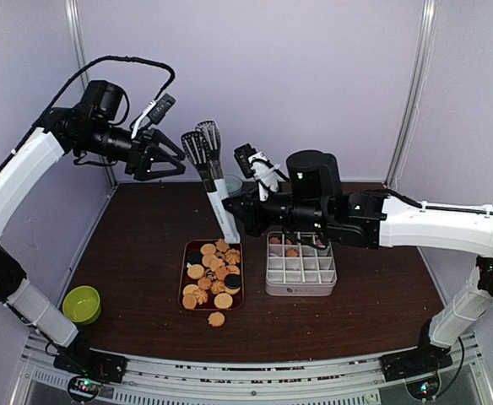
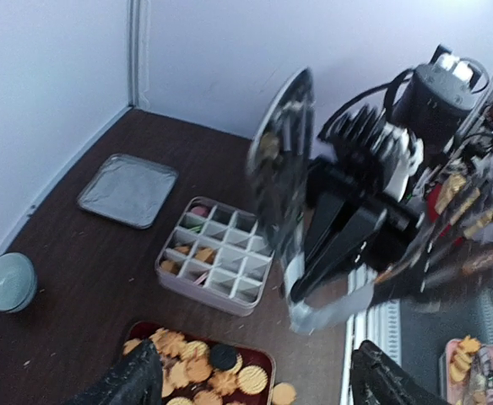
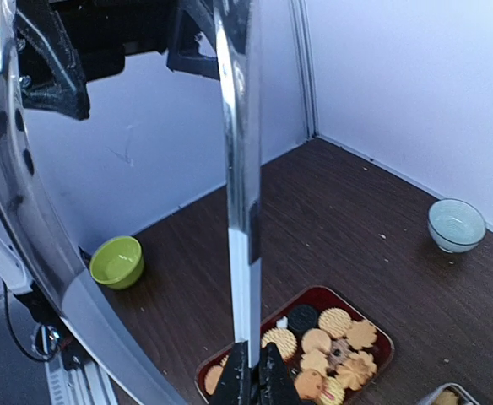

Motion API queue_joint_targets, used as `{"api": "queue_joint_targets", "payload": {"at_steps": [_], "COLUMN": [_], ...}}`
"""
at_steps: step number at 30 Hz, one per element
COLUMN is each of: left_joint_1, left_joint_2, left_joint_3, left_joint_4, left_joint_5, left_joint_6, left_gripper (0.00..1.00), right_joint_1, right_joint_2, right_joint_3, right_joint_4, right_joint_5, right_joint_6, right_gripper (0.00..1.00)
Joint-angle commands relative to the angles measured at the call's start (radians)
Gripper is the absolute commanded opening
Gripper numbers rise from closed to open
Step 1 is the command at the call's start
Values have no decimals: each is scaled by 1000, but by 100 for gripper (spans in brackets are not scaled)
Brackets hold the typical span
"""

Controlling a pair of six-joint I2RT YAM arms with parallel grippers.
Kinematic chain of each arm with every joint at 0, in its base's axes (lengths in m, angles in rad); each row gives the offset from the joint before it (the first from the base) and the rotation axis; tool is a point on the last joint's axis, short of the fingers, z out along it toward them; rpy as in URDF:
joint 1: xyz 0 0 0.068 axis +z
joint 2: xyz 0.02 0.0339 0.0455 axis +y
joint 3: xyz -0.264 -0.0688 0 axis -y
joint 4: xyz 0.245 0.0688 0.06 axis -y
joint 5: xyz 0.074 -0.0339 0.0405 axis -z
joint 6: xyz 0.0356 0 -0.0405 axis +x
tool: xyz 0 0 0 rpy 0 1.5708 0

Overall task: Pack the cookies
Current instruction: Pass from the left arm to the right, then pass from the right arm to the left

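The cookies (image 1: pixel 213 274), mostly golden with two dark ones, lie heaped in a red tray (image 1: pixel 184 278); one lies loose on the table (image 1: pixel 217 319). A few more sit in the grey compartment box (image 1: pixel 301 289). My right gripper (image 1: pixel 232 209) is shut on the handle of metal tongs (image 1: pixel 208 164), which stand upright above the tray. In the right wrist view the jaws (image 3: pixel 253 378) pinch one tong arm (image 3: pixel 242 169) over the cookies (image 3: pixel 335 325). My left gripper (image 1: pixel 172 162) hangs open and empty, high at the left of the tong heads; its fingers (image 2: pixel 132 380) frame the tray below.
A green bowl (image 1: pixel 82 304) sits at the near left of the table. A grey-blue bowl (image 3: pixel 456 224) stands at the back, behind the tongs. A foil lid (image 2: pixel 128 190) lies beyond the compartment box (image 2: pixel 217 253). White walls close in the back and sides.
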Motion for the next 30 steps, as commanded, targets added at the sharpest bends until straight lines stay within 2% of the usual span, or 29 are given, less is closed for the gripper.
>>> {"api": "queue_joint_targets", "payload": {"at_steps": [1,3,7,17,26,30], "left_joint_1": [63,64,44,-24,-45,-68], "left_joint_2": [-57,-67,-77,-73,-97,-123], "left_joint_3": [45,41,23,-44,-145,-201], "left_joint_4": [-323,-420,-508,-477,-457,-419], "left_joint_5": [-160,-170,-186,-284,-339,-371], "left_joint_6": [434,585,686,704,714,713], "left_gripper": [80,80,78,63,49,48], "right_joint_1": [-7,-6,4,97,130,133], "right_joint_2": [-80,-80,-45,229,330,358], "right_joint_3": [-4,10,100,465,590,644], "right_joint_4": [-238,-324,-465,-826,-906,-935], "right_joint_5": [88,104,156,344,366,356], "right_joint_6": [-153,-186,-250,-354,-369,-370], "right_gripper": [0,0,0,0,0,0]}}
